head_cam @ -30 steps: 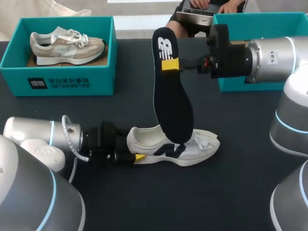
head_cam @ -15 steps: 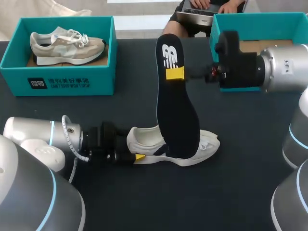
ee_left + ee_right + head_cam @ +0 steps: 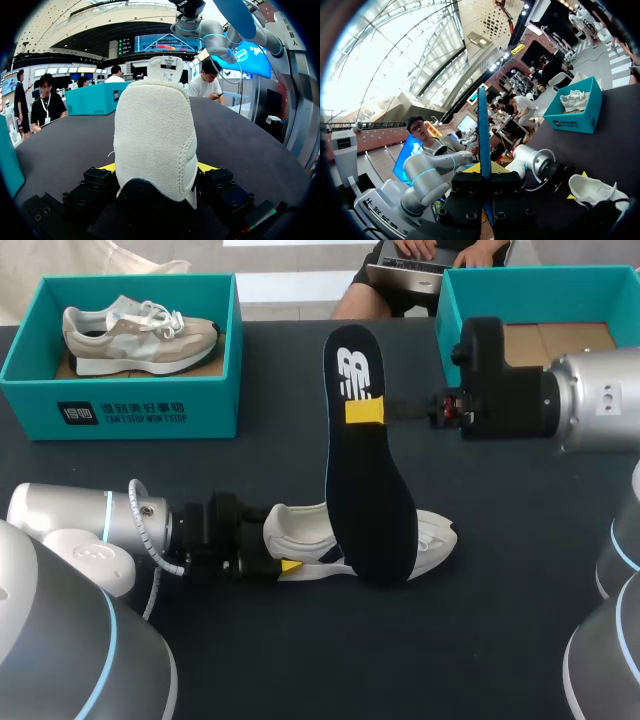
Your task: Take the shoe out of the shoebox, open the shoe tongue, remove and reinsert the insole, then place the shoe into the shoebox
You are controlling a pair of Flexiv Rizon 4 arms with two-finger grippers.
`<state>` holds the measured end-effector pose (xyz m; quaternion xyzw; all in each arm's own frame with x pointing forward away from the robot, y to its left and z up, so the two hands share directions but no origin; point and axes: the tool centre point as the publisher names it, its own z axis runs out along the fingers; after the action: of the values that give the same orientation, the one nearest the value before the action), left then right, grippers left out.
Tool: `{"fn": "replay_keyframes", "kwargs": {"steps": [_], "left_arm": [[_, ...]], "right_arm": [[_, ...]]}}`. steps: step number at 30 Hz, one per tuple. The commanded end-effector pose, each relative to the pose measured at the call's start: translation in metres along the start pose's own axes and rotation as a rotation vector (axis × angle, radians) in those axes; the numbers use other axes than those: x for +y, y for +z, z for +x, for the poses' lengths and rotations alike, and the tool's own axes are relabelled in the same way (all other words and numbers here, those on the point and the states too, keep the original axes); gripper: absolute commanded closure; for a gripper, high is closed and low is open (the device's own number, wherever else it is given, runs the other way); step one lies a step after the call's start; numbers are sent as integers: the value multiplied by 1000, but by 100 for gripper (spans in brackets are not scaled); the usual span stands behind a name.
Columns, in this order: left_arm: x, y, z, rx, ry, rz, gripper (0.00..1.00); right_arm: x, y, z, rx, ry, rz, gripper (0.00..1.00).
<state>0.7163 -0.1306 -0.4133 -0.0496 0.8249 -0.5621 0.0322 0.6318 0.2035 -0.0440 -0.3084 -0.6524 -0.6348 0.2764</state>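
A white shoe (image 3: 435, 536) with a navy logo stands upright on the dark table. My left gripper (image 3: 282, 558) comes in from the left and is shut on the shoe's heel (image 3: 154, 135), one yellow fingertip (image 3: 106, 167) on each side. The black insole (image 3: 365, 490) hangs upright above the shoe, its lower end hiding the shoe's middle. My right gripper (image 3: 364, 411) is shut on the insole near its upper, heel end. In the right wrist view the insole (image 3: 483, 120) stands edge-on between the fingers of my right gripper (image 3: 484, 169), with the shoe (image 3: 592, 189) below.
A teal shoebox (image 3: 130, 410) at the back left holds a beige and grey shoe (image 3: 135, 332). An open teal shoebox (image 3: 520, 290) with a cardboard floor stands at the back right, partly behind my right arm (image 3: 560, 405).
My right arm has carried the insole a little to the right and lower, so its lower end now covers more of the shoe's middle. The left arm and the shoe have stayed put.
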Motion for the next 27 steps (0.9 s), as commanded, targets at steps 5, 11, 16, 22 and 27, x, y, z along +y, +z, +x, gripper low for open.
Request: {"fn": "replay_keyframes", "kwargs": {"steps": [5,11,16,22,27], "left_arm": [[4,0,0,-1,0,-1,100],[4,0,0,-1,0,-1,100],[4,0,0,-1,0,-1,100],[-2,-6,2,10,9,5,79],[-9,-16,3,24,0,-53,0]], "right_arm": [[-9,3,14,-6,15,-14,100],[-10,2,15,-36,15,-37,100],[-10,2,15,-36,15,-37,100],[-10,2,15,-36,15,-37,100],[-10,2,15,-36,15,-37,100]]}}
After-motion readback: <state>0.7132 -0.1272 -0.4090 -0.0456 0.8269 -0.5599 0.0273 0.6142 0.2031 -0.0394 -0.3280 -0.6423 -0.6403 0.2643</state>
